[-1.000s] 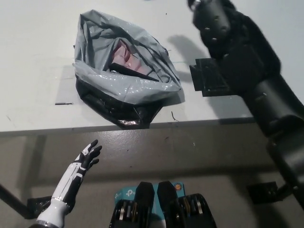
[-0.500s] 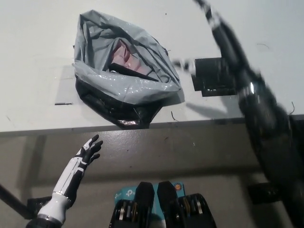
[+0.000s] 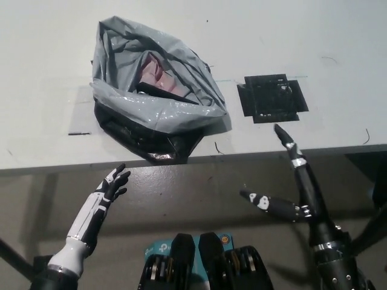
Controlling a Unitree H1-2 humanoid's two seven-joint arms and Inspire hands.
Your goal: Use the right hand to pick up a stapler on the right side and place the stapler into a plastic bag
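- Left hand (image 3: 112, 186): idle below the desk's (image 3: 48, 72) front edge, fingers spread, empty.
- Plastic bag (image 3: 181, 112): at the front edge, mouth open. Inside are a pink item (image 3: 158, 74) and a dark shape (image 3: 158, 89), which may be the stapler; cannot tell.
- Black taped square (image 3: 272, 98): right of the bag, nothing on it.
- Right hand (image 3: 299, 205): below the front edge, fingers splayed, holding nothing.
- Placement: judged done.

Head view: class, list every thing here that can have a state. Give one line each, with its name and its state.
plastic bag: lying on the table, mouth open, a pink thing showing inside.
black tape square: stuck flat on the table.
left hand: open, holding nothing, below the table edge.
right hand: open, fingers spread, holding nothing, below the table edge.
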